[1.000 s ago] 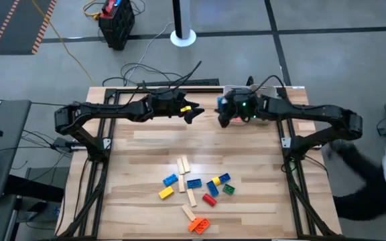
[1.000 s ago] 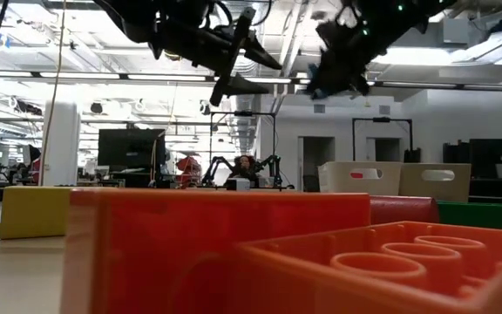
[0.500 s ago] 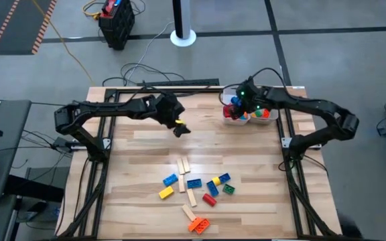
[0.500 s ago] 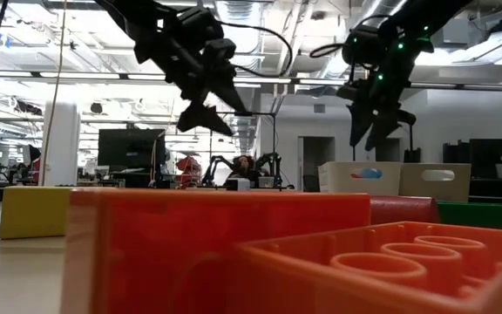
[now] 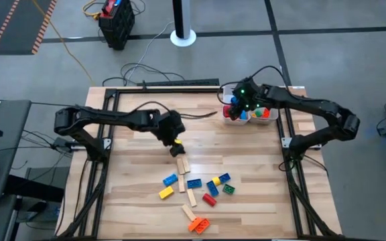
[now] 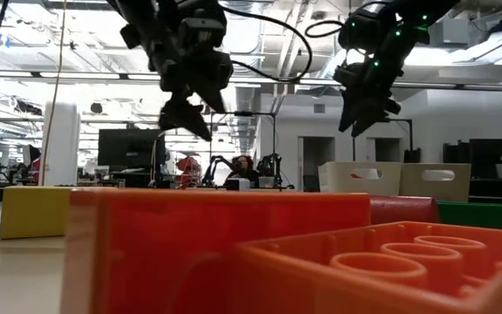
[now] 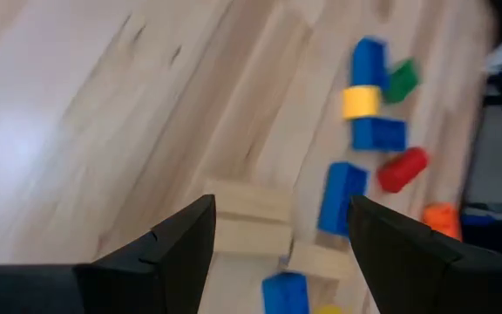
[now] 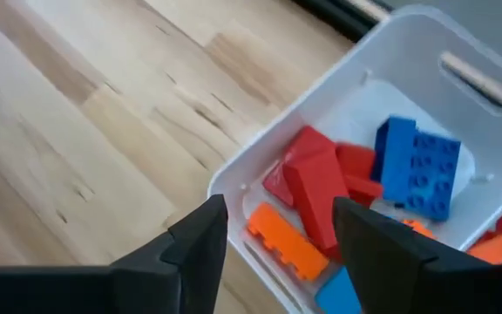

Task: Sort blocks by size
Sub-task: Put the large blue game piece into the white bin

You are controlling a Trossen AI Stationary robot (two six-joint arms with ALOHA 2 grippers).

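Note:
Loose blocks lie flat on the table's near middle: pale wooden bars, blue bricks, a yellow brick, a red brick, a green brick and an orange brick. My left gripper is open and empty, pointing down just on the far side of the wooden bars, above the table. My right gripper is open and empty over the left end of a white tray at the far right. The tray holds red, blue and orange bricks.
The orange brick stands right in front of the low camera and a yellow one to its left. Two white trays show side by side at the back. Bare wood lies across the table's left half.
My left gripper has gone from the table's far middle toward the near edge and down, tipping to point down above the wooden bars. My right gripper has swung toward the right over the white tray and tipped down. A blue brick it held has gone into the tray; no block on the table has moved.

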